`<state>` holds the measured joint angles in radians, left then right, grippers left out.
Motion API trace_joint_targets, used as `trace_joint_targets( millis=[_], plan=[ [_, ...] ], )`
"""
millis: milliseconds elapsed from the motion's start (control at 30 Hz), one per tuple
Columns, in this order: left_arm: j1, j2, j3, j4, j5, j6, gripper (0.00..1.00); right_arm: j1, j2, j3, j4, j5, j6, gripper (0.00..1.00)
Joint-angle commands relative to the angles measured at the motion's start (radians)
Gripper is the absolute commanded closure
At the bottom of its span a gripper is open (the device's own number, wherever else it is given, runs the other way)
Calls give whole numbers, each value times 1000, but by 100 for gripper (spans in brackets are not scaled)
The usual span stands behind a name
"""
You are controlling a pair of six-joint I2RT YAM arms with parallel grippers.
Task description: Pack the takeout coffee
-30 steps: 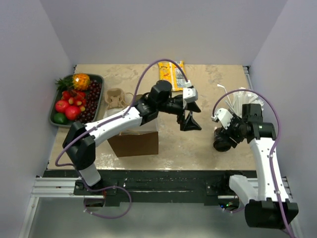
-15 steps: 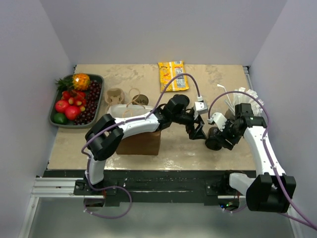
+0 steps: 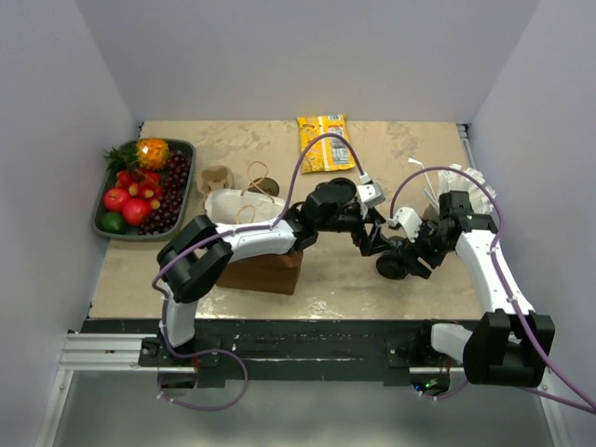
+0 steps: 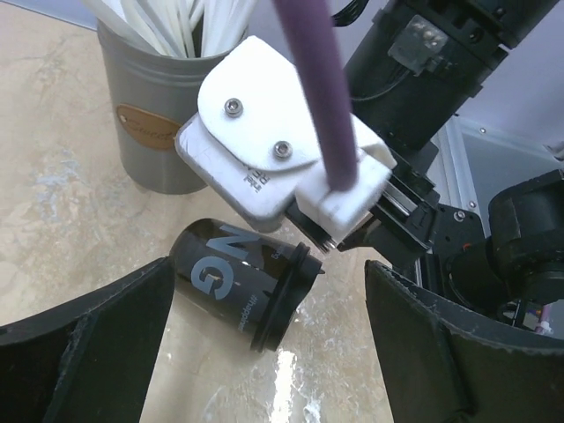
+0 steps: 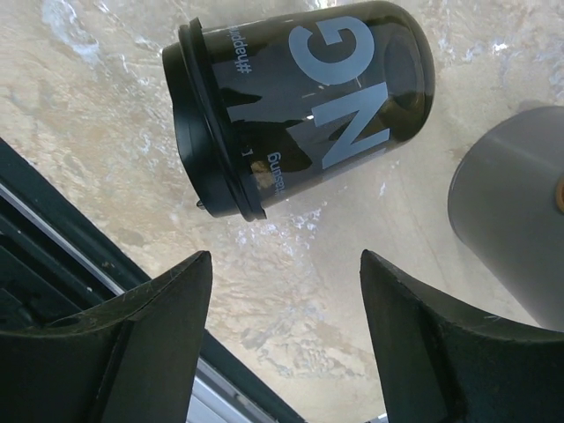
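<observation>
The left gripper (image 4: 269, 271) hangs wide open, released, low over the black coffee cup (image 5: 300, 106), with a finger out to either side and clear of it. The cup lies on its side on the marbled counter (image 3: 335, 281), lid on, toward the near right, just beside a grey holder of white sticks (image 4: 163, 115). The right gripper (image 5: 286, 257) is spread open too, close above the cup with nothing between its fingers. A brown paper bag (image 3: 265, 270) stands to the left, well apart from the cup, and a fruit tray (image 3: 182, 147) sits at the far left.
</observation>
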<state>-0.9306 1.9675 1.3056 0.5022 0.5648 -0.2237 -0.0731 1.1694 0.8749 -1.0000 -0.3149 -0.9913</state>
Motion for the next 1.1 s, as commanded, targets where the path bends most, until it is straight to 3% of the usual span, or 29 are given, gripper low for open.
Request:
trace_joint_targets(
  millis=[0,133,300,400,533,633,700,933,1067],
  plan=[
    [-10,-160,-57,-7,-94,85,8,-1,-28,22,35,-72,19,29],
    [-42,-274,-43,-123,-177,203,8,-1,-68,9,70,-88,72,28],
    [-146,-285,56,-313,-451,378,5,-1,-125,-5,101,-122,147,27],
    [-187,-283,64,-369,-509,394,4,-1,-146,-14,92,-124,143,27],
    [-206,-207,126,-566,-615,359,4,-1,-169,-16,71,-93,155,27],
    [-206,-254,68,-587,-649,345,2,-1,-215,-8,66,-61,175,26],
    [-200,-301,-7,-603,-651,379,1,-1,-241,-4,43,-61,162,26],
    [-97,-421,-118,-963,-606,495,5,-1,-246,27,23,-75,164,26],
    [48,-499,-251,-1067,-615,562,5,-1,-220,56,3,-102,160,26]
  ],
)
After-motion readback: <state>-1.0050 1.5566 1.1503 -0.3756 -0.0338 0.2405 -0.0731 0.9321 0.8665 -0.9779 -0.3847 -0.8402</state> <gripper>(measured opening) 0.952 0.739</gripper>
